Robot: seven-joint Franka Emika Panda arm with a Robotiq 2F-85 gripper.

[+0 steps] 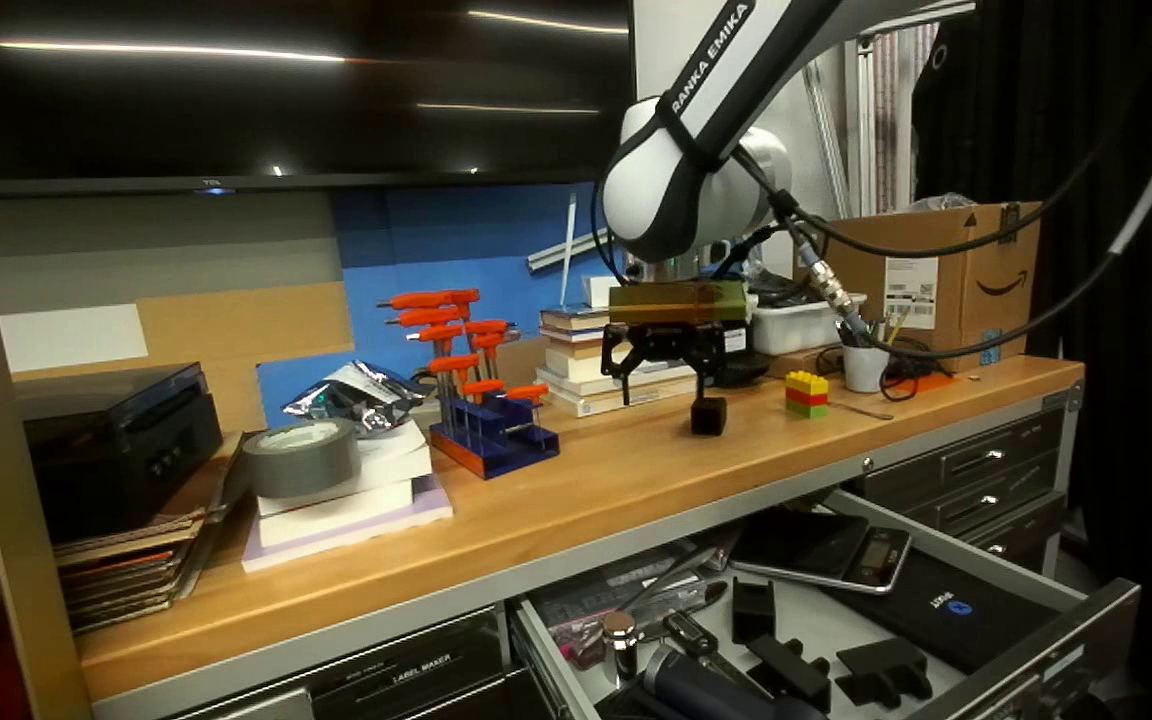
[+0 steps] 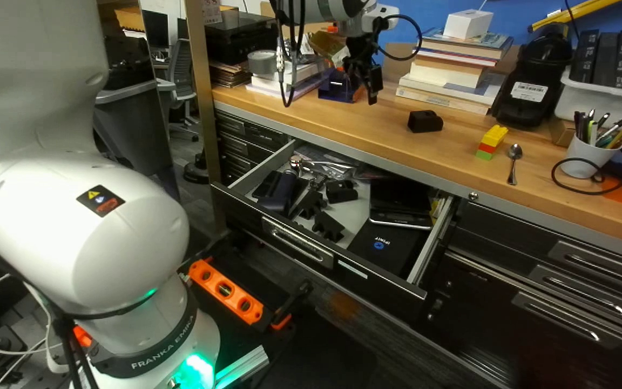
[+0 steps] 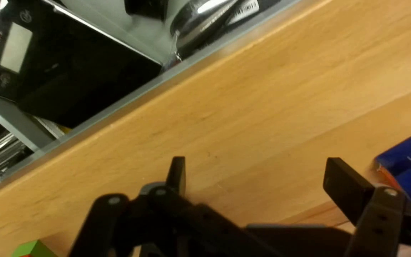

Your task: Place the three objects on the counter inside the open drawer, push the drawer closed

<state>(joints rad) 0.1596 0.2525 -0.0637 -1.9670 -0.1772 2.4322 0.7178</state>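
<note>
nearest you, in an exterior view, is the smooth, glossy white shell of the arm (image 2: pixel 76 232), and beyond it an orange bar (image 2: pixel 225 292) pierced by round openings.

next comes the drawer (image 2: pixel 254 219), pulled out: a dark grey metal front, a bright horizontal handle (image 2: pixel 297 242), pale inner walls. inside you can see a flat scale (image 1: pixel 821 548) with a silver rim, matte black angular pieces (image 2: pixel 328 227) and crinkled clear plastic (image 2: pixel 338 170).

behind it runs the counter (image 2: pixel 365 121), light-brown wood, finely grained, with a thick straight edge. on it sits the black block (image 2: pixel 425 123), squared with a rounded hump. farther along, your toy-brick stack (image 2: pixel 491 141) stands upright, yellow studs over a red band and a green foot; just beside it lies a slim metal spoon (image 2: pixel 514 156), its oval bowl shiny. all three are on the wood, outside the drawer.

your gripper (image 3: pixel 257 175) hangs above the counter, its black jaws spread wide, wood grain showing between them.

toward the back you have a white cup (image 1: pixel 866 370) of pens, a blue rack (image 1: pixel 496 440) of tools with orange-red grips, a grey tape roll (image 1: pixel 301 458) flat on stacked books (image 1: pixel 336 525), and a smooth blue panel (image 1: pixel 476 240).
</note>
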